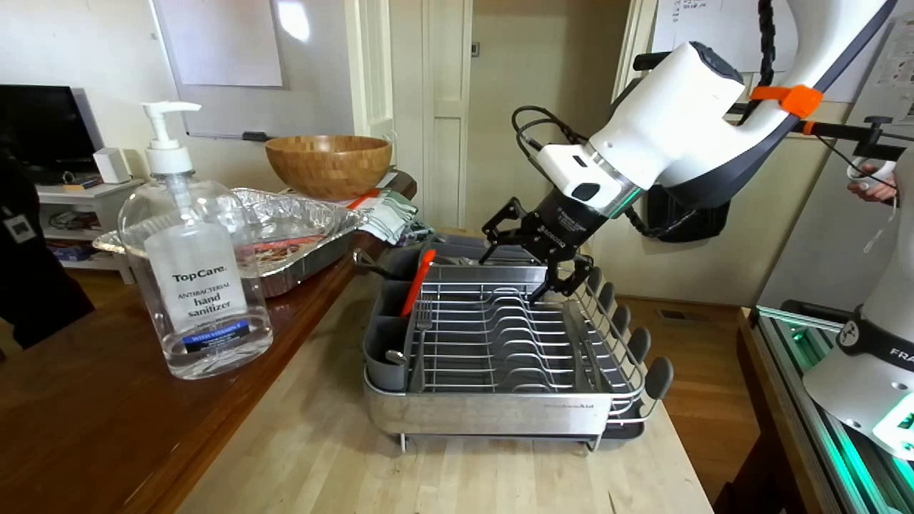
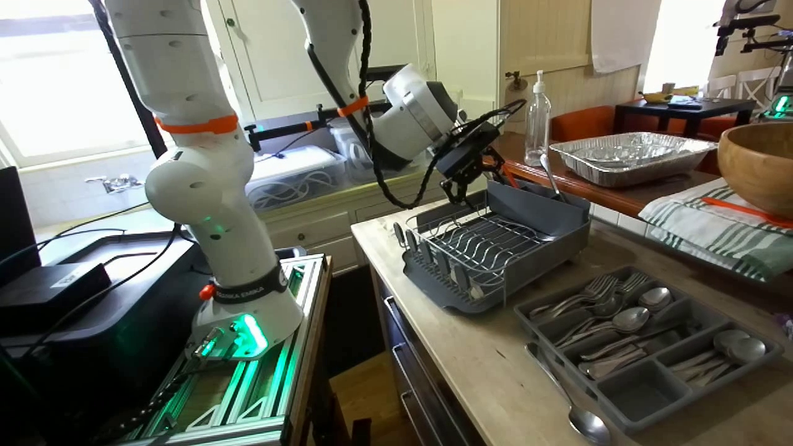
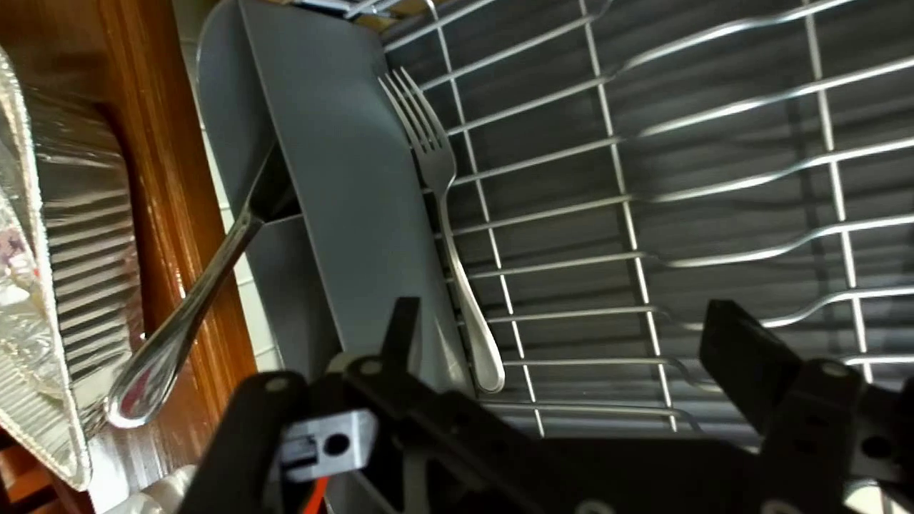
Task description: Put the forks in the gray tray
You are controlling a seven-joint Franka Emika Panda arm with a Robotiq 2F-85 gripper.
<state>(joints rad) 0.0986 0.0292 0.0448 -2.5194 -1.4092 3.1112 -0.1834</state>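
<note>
Gripper [image 3: 563,314] is spread wide on my feed, fingers [image 3: 746,360] well apart, hanging at a slant above the dish rack [image 1: 493,414]. Wrist view gives me a clean look at a fork [image 3: 458,268] lying on the rack's wires, right alongside the gray wall of the utensil caddy [image 3: 343,185], tines away from the gripper in that view and the handle end showing between the two fingers. How much height there is between fingers and fork, honestly can't tell from here. Caddy's got a shiny silver handle [image 3: 191,314] leaning out of it and, in an exterior view, a bright red utensil [image 1: 418,284] sticking up too. Side of the rack opposite the caddy has some long silver cutlery [image 1: 580,350], too unclear for me to say what kind. As for the gray cutlery tray [image 2: 644,393], it's on the wooden counter [image 2: 468,359] just beside the rack, with forks [image 2: 600,286] in a corner compartment and spoons [image 2: 746,349] in others. One loose spoon [image 2: 588,424] lies on the counter next to the tray. A foil pan [image 1: 307,265] and a wooden bowl [image 1: 328,171] show in both exterior views, over past the caddy.
</note>
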